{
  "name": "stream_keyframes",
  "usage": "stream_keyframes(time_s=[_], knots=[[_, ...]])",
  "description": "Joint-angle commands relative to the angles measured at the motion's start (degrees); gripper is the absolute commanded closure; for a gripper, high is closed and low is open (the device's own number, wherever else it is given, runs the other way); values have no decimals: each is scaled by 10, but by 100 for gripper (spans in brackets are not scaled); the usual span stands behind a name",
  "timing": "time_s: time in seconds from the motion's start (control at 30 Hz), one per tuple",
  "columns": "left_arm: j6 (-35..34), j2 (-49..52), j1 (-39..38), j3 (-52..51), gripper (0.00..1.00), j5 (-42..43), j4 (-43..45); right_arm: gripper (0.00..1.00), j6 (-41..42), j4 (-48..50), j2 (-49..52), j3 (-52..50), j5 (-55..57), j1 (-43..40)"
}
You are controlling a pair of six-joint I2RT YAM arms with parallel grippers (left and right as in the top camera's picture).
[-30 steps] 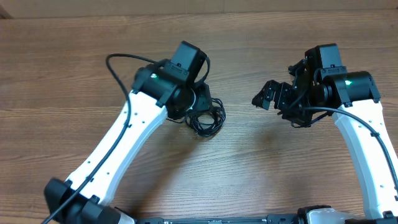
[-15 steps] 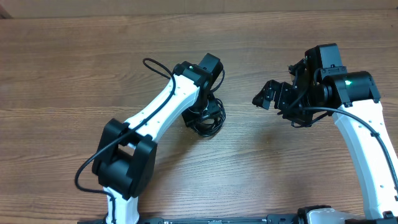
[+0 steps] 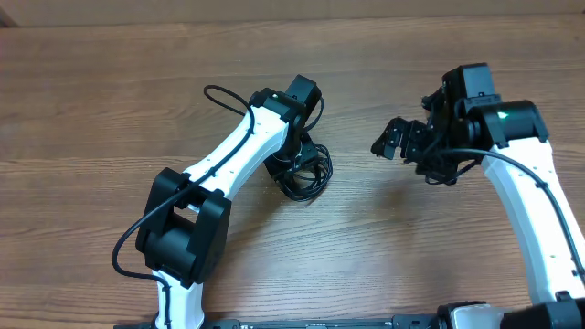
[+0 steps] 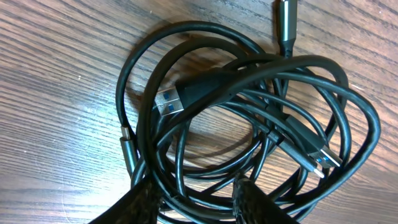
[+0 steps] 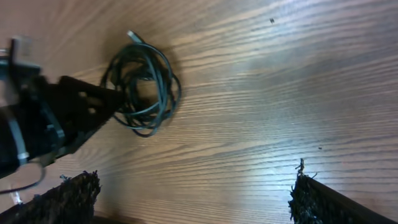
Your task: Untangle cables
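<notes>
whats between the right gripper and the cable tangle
Only bare wooden table. The overhead view shows nothing lying between the right gripper and the cables.

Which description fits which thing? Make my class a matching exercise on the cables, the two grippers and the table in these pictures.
Things
1. cables
2. left gripper
3. right gripper
4. table

Descriptions
A. wide open, off to one side of the bundle, touching nothing
B. brown wood grain
C. black, tangled in one coiled bundle
D. down at the bundle, straddling some of its strands

Pairs: 1-C, 2-D, 3-A, 4-B
</notes>
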Motion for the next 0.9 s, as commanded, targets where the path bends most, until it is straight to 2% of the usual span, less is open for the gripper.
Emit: stream_keyframes(time_s=[0.0, 0.1, 0.2, 0.23, 0.27, 0.3, 0.53, 0.57, 0.7, 0.87], knots=[[-21, 6, -5, -2, 59, 3, 5, 0, -2, 8, 10, -18, 8, 2], [-21, 6, -6, -2, 62, 0, 7, 0, -2, 11, 11, -23, 5, 2], [-21, 6, -6, -2, 71, -1, 7, 0, -2, 11, 11, -23, 1, 2], [-21, 6, -6, -2, 75, -3, 7, 0, -2, 11, 11, -23, 1, 2], [-20, 6, -6, -2, 89, -7, 7, 0, -2, 11, 11, -23, 1, 2], [-18, 6, -6, -2, 96, -9, 7, 0, -2, 10, 11, -23, 0, 2], [54, -2, 0, 9, 96, 40, 7, 0, -2, 7, 11, -23, -7, 2], [88, -12, 2, 26, 96, 66, 7, 0, -2, 7, 11, -23, -7, 2], [146, -74, 3, 79, 96, 78, 6, 0, -2, 6, 11, -23, -8, 2], [152, -158, 3, 94, 96, 75, 9, 0, -2, 7, 11, -23, -33, 2]])
